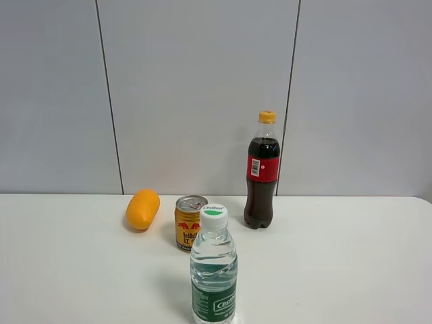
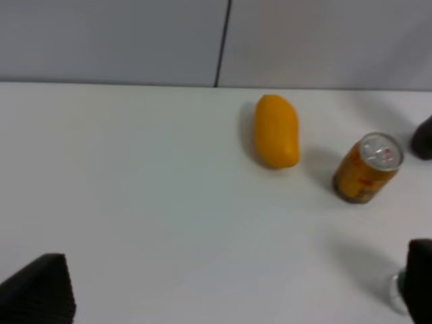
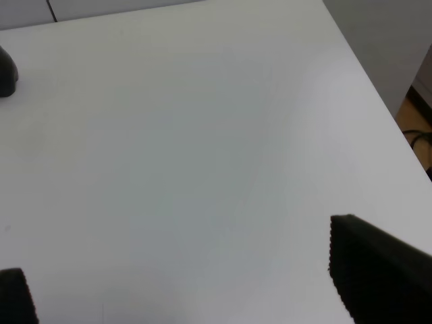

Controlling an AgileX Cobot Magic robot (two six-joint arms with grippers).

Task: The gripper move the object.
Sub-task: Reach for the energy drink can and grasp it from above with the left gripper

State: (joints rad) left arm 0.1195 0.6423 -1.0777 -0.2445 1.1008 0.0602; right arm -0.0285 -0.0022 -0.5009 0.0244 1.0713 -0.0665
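The gold-yellow can [image 1: 190,223] with a red bull logo and silver top stands upright on the white table [image 1: 351,256], between an orange-yellow fruit and a cola bottle. It also shows in the left wrist view [image 2: 368,169]. My left gripper [image 2: 229,297] is open and empty, well short of the can; only its black fingertips [image 2: 37,293] show. My right gripper [image 3: 196,283] is open and empty over bare table, with one black fingertip [image 3: 378,270] large in view. Neither arm shows in the exterior high view.
An orange-yellow oval fruit [image 1: 143,209] lies left of the can. A dark cola bottle [image 1: 262,172] stands to its right. A clear water bottle [image 1: 214,266] stands in front of the can. The table's right edge [image 3: 378,81] is near the right gripper.
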